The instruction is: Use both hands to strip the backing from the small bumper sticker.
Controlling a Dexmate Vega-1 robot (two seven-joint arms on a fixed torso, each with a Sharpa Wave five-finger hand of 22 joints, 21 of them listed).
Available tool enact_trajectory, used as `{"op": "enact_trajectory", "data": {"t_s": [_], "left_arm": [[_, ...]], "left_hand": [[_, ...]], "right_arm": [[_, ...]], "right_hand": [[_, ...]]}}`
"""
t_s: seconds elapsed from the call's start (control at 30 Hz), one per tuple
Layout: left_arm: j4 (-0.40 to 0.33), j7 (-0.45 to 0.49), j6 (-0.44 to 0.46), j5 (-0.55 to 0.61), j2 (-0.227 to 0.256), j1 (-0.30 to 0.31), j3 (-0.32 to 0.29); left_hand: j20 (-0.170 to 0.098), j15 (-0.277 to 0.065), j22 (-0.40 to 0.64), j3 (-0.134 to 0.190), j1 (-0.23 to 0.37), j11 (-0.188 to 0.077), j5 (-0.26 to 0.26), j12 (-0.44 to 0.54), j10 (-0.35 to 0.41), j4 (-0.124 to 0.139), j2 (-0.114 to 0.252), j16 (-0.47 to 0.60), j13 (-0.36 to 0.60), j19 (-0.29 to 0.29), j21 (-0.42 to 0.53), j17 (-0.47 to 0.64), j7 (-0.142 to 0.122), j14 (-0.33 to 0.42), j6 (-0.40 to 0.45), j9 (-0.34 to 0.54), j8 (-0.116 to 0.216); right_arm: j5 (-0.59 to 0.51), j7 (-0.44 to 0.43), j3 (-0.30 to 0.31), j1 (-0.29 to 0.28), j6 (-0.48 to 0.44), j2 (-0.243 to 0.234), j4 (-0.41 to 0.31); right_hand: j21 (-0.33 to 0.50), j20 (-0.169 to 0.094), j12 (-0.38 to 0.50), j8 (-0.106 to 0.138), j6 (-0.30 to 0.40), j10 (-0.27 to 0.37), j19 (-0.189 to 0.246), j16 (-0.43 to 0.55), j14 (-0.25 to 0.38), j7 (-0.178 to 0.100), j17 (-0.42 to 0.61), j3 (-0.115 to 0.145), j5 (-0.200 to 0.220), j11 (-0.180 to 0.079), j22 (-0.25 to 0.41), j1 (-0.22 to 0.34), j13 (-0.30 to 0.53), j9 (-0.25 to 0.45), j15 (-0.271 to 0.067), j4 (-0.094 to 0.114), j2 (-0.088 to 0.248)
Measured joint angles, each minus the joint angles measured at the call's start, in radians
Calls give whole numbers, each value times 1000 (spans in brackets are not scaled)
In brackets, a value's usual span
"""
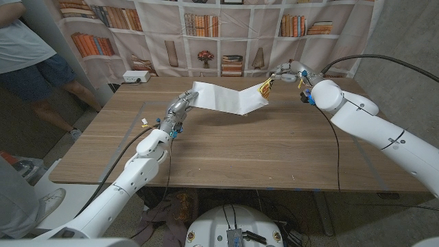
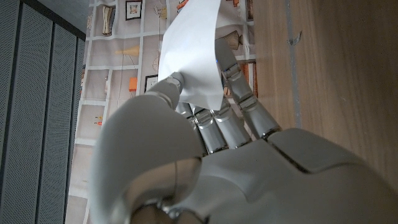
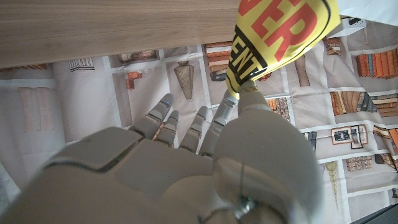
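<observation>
Held above a wooden desk (image 1: 226,147), a long white backing strip (image 1: 226,98) stretches between two robot hands, sagging in folds at mid-span. The left robot hand (image 1: 180,107) pinches the near end of the backing between thumb and fingers (image 2: 231,74), the paper rising from its grip. The right robot hand (image 1: 287,72), farther back and across, grips a yellow sticker (image 3: 283,34) with red lettering, nipped at its corner between thumb and fingertip. The hands stand well apart, which looks like the point of the arrangement: one anchors the paper while the other draws the sticker away, so the two layers part along their length. Judging by the length of bare white paper, the peel seems well advanced, though the join at the bend is too small to read. A small cable connector shows near the left arm. Behind the desk hangs a bookshelf-print curtain (image 1: 164,27); a person (image 1: 31,62) stands at the far left.
</observation>
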Motion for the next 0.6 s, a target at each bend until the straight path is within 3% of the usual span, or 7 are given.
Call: {"op": "enact_trajectory", "data": {"t_s": [0.6], "left_arm": [[-60, 12, -16, -19, 43, 72, -48]], "left_hand": [[0, 0, 0, 4, 0, 2, 0, 0, 1, -4, 0, 0, 2, 0, 0, 0, -4, 0, 4, 0, 0]], "right_arm": [[19, -25, 7, -5, -66, -14, -35]], "right_hand": [[0, 0, 0, 0, 4, 0, 0, 0, 11, -4, 0, 0, 0, 0, 0, 4, 0, 4, 0, 0, 4]]}}
